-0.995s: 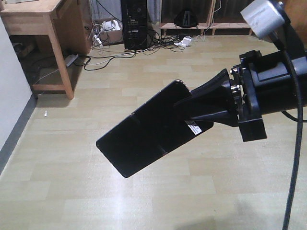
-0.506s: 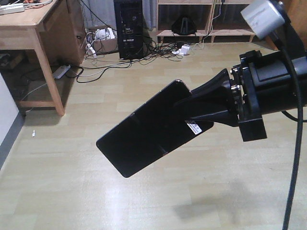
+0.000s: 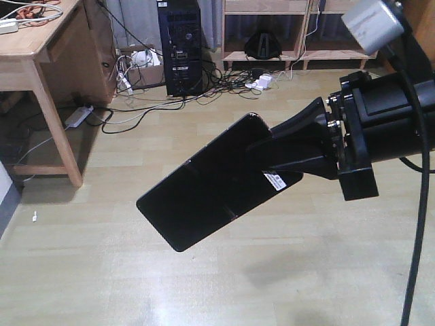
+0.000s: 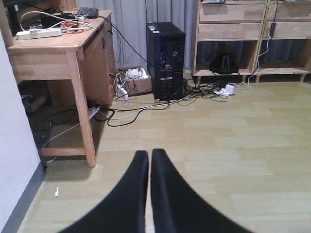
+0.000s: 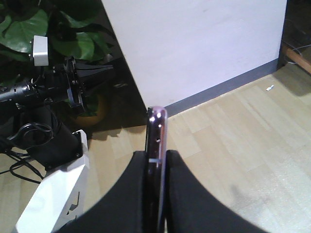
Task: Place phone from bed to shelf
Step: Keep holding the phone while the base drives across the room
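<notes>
The shelf (image 3: 238, 56) has slid further into view (base apparently advancing). The right gripper (image 3: 272, 159) still pinches the phone (image 3: 204, 197), and the left gripper (image 4: 149, 165) is pressed together.

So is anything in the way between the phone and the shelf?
Nothing tall. The right gripper holds the phone, and open floor stretches to the shelf; only cables lie low on the floor near its foot.

Front and left wrist views both look across the floor (image 3: 102, 272) toward desk (image 3: 34, 47) and shelf (image 3: 234, 56); the right wrist view, close behind the phone (image 5: 156, 131), faces a wall (image 5: 194, 43).
</notes>
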Robot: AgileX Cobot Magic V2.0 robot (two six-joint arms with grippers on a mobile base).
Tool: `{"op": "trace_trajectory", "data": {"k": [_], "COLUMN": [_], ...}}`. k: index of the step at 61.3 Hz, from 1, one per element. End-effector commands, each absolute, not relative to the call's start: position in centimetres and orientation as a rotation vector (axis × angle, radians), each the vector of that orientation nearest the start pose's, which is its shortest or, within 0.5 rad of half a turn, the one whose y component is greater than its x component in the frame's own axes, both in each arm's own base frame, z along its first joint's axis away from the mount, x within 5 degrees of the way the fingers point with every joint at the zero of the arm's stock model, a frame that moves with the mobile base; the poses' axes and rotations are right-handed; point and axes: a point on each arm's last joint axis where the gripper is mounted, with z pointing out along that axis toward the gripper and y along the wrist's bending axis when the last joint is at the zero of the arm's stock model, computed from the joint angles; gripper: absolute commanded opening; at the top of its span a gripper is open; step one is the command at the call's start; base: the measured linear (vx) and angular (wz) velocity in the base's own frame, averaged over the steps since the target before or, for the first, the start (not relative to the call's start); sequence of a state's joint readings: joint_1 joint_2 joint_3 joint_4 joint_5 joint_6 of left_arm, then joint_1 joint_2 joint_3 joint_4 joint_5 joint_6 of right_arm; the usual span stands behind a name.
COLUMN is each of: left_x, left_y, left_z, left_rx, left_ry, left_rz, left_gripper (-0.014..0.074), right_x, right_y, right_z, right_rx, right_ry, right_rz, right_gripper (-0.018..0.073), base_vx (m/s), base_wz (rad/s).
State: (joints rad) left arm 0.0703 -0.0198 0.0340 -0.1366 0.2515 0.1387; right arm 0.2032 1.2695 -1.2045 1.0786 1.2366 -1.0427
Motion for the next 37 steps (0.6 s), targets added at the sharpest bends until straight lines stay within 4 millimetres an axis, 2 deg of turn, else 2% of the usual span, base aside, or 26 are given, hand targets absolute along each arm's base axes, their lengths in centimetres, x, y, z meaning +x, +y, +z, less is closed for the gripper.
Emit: {"op": "trace_trajectory", "data": {"k": [1, 37], "left_x": [5.55, 5.55], "left_y": [0.12, 0.12], "left_z": [18.57, 18.57], "left_rx": [-0.042, -0.042], "left_ry": [1.675, 1.675], "left_rz": [0.020, 0.020], "left_gripper": [0.0001, 0.0001], "right_x": [20.08, 20.09], "right_y": [12.32, 12.32], "right_z": [41.16, 41.16], "right_rx": [-1.119, -1.118], "right_ry": [1.805, 1.805], "right_rz": [1.131, 1.130], "right_gripper": [-0.0001, -0.0001], "base_vx": [0.33, 0.32], "base_wz": [0.02, -0.04]}}
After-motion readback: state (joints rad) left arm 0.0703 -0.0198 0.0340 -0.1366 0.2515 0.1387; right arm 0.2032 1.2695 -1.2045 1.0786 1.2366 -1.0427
